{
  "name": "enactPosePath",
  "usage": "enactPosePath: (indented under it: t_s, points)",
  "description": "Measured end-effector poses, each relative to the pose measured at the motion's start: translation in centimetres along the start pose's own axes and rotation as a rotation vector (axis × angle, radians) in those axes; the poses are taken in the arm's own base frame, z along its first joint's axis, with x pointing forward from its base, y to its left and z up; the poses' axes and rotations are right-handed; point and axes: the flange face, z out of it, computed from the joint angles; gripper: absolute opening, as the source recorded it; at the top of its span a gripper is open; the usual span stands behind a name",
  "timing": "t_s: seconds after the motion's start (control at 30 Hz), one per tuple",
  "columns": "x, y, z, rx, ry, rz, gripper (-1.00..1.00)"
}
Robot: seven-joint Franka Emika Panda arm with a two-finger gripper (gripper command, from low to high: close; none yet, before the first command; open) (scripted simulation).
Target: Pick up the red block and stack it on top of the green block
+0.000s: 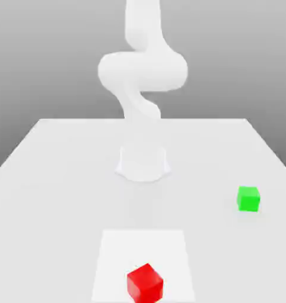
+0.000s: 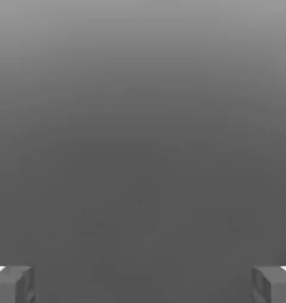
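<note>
The red block (image 1: 145, 283) sits on the table near the front edge, on a lighter square patch (image 1: 139, 245). The green block (image 1: 248, 199) rests on the table toward the exterior view's right, farther back and well apart from the red one. My arm (image 1: 142, 71) rises from its base and leaves the exterior view's upper edge, so the hand is out of that view. In the hand view my gripper (image 2: 143, 285) is open, its two grey fingertips (image 2: 14, 285) far apart with nothing between them. Neither block shows in the hand view, only grey background.
The arm's round base (image 1: 143, 162) stands mid-table behind the blocks. The white table (image 1: 57, 177) spreads wide to both sides, with its far edge behind the base.
</note>
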Motion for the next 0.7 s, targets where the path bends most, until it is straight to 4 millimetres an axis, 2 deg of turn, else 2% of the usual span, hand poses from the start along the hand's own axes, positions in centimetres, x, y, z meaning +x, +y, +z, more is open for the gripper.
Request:
enactPosePath:
  t_s: [0.13, 0.3, 0.5, 0.7]
  points:
    - [-0.9, 0.2, 8.3, -0.138, -0.019, 0.117, 0.0]
    - [-2.7, 2.2, 17.9, -0.289, -0.048, 0.258, 0.0]
    - [-6.0, 6.4, 28.1, -0.449, -0.094, 0.434, 0.0]
    - [-10.5, 11.7, 36.1, -0.589, -0.158, 0.625, 0.0]
